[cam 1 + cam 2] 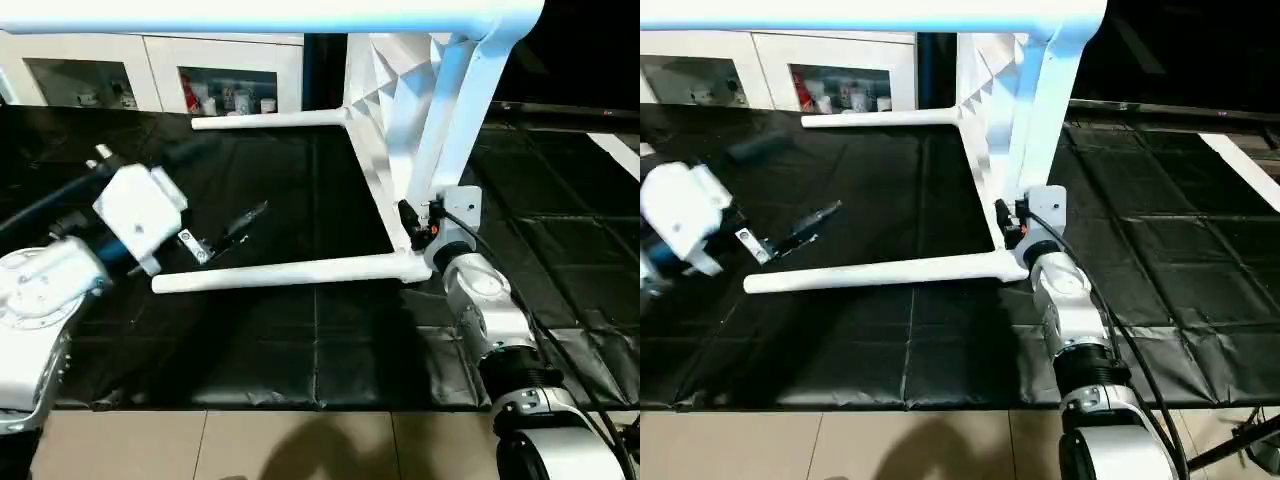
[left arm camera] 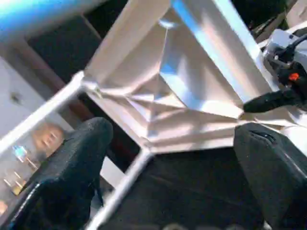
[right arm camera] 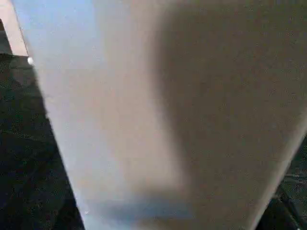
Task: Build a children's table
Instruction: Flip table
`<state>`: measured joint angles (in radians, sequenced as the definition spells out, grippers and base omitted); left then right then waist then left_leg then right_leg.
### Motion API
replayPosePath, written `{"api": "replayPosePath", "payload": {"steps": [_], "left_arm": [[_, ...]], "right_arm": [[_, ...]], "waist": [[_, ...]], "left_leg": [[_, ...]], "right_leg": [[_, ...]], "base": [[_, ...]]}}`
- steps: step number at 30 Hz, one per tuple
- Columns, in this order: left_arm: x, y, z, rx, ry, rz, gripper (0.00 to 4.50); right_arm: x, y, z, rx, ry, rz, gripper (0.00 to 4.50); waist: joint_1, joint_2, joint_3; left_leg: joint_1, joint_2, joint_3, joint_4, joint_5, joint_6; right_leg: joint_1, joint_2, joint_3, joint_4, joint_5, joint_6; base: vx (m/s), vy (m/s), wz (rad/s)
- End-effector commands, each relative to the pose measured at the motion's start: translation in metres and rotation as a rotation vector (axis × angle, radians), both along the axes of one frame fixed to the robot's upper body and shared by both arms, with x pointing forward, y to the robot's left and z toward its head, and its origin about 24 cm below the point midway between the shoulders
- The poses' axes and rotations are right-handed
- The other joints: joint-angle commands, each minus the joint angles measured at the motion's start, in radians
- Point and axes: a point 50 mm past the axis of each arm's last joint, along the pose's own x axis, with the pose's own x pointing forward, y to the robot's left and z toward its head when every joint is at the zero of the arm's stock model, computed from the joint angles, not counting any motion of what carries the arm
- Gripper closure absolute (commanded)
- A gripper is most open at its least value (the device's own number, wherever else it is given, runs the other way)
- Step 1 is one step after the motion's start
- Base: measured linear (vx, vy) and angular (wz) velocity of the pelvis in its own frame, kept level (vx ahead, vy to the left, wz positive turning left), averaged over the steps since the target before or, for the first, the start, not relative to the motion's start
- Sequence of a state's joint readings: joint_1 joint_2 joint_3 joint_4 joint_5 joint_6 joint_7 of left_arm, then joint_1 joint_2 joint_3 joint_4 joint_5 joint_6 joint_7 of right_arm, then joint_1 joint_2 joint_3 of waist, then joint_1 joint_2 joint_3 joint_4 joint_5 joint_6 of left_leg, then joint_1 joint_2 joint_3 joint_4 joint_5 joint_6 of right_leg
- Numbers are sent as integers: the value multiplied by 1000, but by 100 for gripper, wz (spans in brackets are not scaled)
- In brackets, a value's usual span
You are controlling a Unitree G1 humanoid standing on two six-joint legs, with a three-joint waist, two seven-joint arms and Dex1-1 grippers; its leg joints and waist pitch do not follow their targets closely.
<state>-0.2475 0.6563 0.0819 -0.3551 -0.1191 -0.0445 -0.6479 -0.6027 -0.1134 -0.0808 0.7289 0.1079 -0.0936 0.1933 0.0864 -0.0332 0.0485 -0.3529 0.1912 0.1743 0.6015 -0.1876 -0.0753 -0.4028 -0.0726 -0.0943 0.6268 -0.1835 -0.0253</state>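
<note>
Your left claw is standing wide, empty, above the lower leg. Your right claw is sitting at the tabletop corner, fingers half hidden; grip: cannot tell.

No readable text anywhere (labels, brands, numbers included).

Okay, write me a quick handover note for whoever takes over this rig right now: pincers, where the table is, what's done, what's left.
Left pincer: open, empty, hanging above the black mat just over the nearest leg.
Right pincer: at the lower corner of the tabletop, by that leg's socket; whether it grips is unclear.
The table lies on its side on the mat, ribbed underside facing the left pincer.
Done: four legs appear fitted; seating can't be confirmed.
Left: check the legs, then stand the table upright.
</note>
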Motion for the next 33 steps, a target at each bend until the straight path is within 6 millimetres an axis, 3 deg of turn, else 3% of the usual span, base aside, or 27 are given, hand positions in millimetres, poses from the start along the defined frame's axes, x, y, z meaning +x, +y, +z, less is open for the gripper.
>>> {"api": "replayPosePath", "payload": {"steps": [1, 5, 9, 12, 18, 22, 27, 31, 33], "left_arm": [[-2, -5, 21, 50, -189, -7, 0], [-3, -4, 38, 143, -424, 63, 0], [-1, 9, 59, 225, -675, 204, 0], [-2, 13, 67, 253, -765, 252, 0], [11, 30, 71, 323, -792, 384, 0], [21, 40, 66, 342, -747, 431, 0], [32, 52, 65, 366, -735, 503, 0], [38, 55, 66, 362, -742, 524, 0], [41, 56, 65, 351, -737, 532, 36]], "right_arm": [[6, 2, 9, -23, -35, 13, 257], [7, 2, 11, -31, -47, 15, 257], [7, 1, 14, -50, -69, 14, 257], [8, 0, 16, -65, -85, 11, 257], [9, -1, 24, -131, -137, 29, 257], [9, -1, 26, -144, -151, 33, 257], [8, -2, 32, -169, -184, 38, 257], [8, -3, 36, -207, -207, 40, 257], [8, -4, 39, -230, -222, 44, 257]], "waist": [[0, 13, -55], [-3, 10, -55], [-4, 15, -56], [-2, 19, -59], [0, 16, -60], [2, 23, -62], [3, 24, -64], [5, 25, -70], [6, 28, -69]], "left_leg": [[5, 35, -14, -79, -282, -34], [-1, 36, -16, -78, -279, -34], [1, 36, -15, -75, -271, -32], [2, 36, -17, -74, -265, -35], [1, 34, -15, -72, -262, -30], [-1, 34, -15, -71, -245, -27], [-1, 34, -16, -69, -241, -24], [-8, 33, -15, -64, -177, -16], [-7, 32, -14, -63, -179, -13]], "right_leg": [[43, -69, 63, -81, -312, -115], [46, -71, 63, -79, -308, -113], [43, -67, 62, -79, -301, -114], [43, -69, 62, -74, -275, -125], [41, -68, 62, -69, -244, -145], [39, -68, 62, -66, -211, -158], [41, -69, 62, -64, -181, -169], [43, -65, 61, -51, -78, -188], [43, -66, 60, -51, -74, -195]], "base": [[0, 0, 0], [0, 0, 0], [0, 0, 0], [0, 0, 0], [0, 0, 0], [0, 0, 0], [0, 0, 0], [0, 0, 0], [0, 0, 0]]}}
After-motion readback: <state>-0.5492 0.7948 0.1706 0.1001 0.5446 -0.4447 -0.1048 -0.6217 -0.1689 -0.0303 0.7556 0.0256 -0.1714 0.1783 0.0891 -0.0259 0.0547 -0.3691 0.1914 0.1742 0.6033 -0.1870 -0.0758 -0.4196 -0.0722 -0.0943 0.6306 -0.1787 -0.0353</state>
